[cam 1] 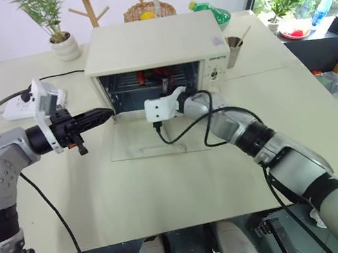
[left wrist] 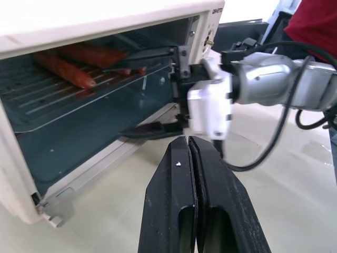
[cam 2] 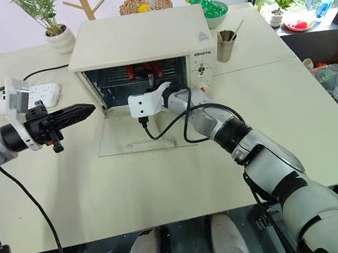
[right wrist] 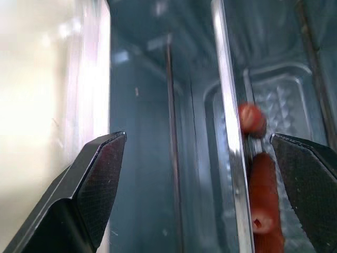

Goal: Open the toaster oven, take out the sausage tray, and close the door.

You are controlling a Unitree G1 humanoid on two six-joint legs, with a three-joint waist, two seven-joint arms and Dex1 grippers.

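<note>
Nearest to me, my left gripper (cam 1: 103, 114) hangs above the table (cam 1: 166, 186), just off the left front corner of the toaster oven (cam 1: 155, 47), its two black fingers (left wrist: 179, 205) pressed flat together and holding nothing. Below and beside it, the door (cam 1: 152, 144) lies swung fully down, its glass panel flat on the tabletop in front of the oven's mouth.

Next, my right gripper (left wrist: 158, 89) reaches into that mouth with its fingers (right wrist: 100, 174) spread wide, one above and one below the front edge of the sausage tray (right wrist: 274, 105); neither pad touches the metal that I can see. A black cable (cam 1: 183, 134) loops from that wrist over the open door.

Farther in, the sausage tray sits on the oven rack with red sausages (left wrist: 66, 68) lying on it.

Beyond the oven stand a potted plant (cam 1: 61, 37), a white power strip (cam 1: 24, 106) to the left, a wicker basket (cam 1: 148, 11) and a metal cup (cam 1: 234, 49) at the right.
</note>
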